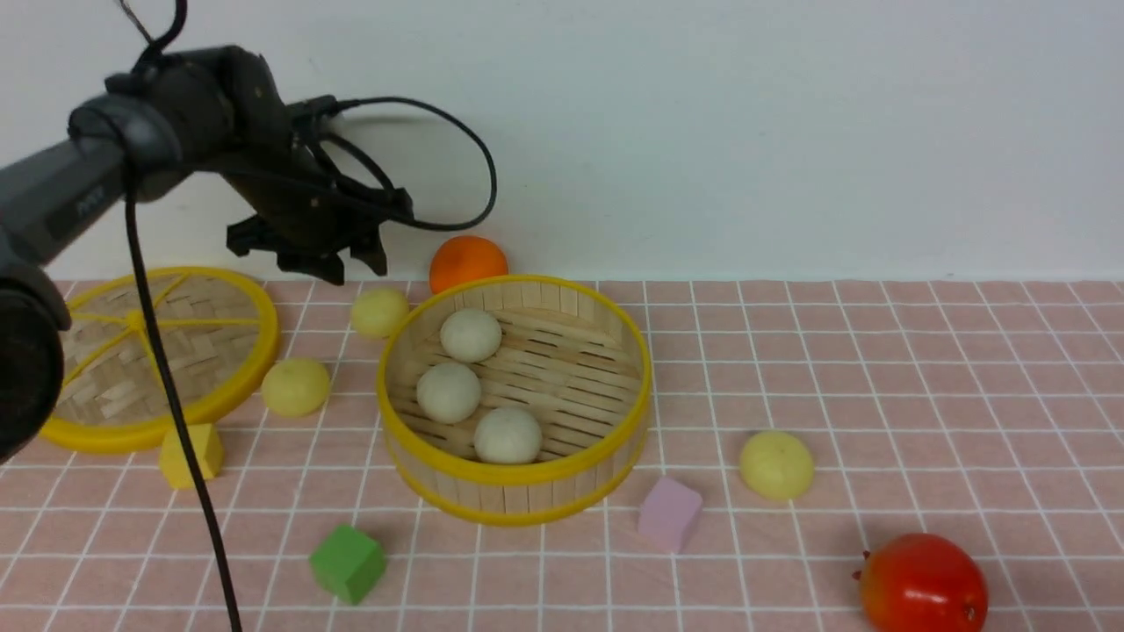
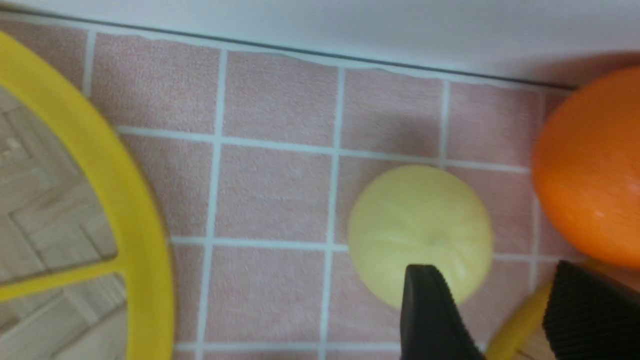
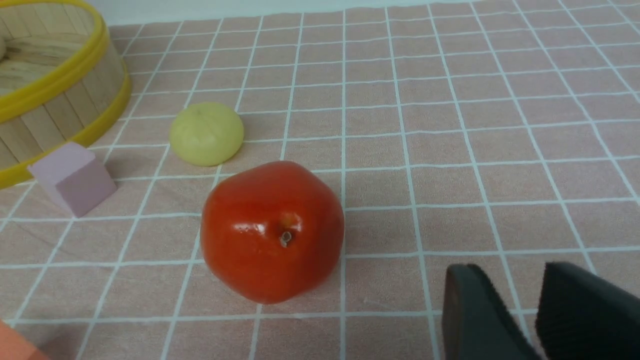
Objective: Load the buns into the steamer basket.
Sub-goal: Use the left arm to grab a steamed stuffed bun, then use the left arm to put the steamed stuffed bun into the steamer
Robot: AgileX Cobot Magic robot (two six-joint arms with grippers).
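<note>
The steamer basket (image 1: 518, 478) stands mid-table and holds three off-white buns (image 1: 471, 334), (image 1: 449, 392), (image 1: 507, 435). Three pale yellow buns lie on the cloth: one behind the basket's left side (image 1: 379, 312), one left of it (image 1: 297, 386), one to its right (image 1: 776, 464). My left gripper (image 1: 351, 263) hovers open and empty above the far yellow bun (image 2: 420, 220); in the left wrist view the gripper (image 2: 495, 280) has one fingertip over that bun and the basket rim (image 2: 515, 320) below it. My right gripper (image 3: 510, 290) is open and empty, near the red fruit.
The flat woven lid (image 1: 255, 369) lies at the left. An orange fruit (image 1: 468, 262) sits behind the basket by the wall. A red fruit (image 1: 922, 584) lies front right. Yellow (image 1: 189, 455), green (image 1: 348, 562) and pink (image 1: 670, 513) blocks lie near the basket.
</note>
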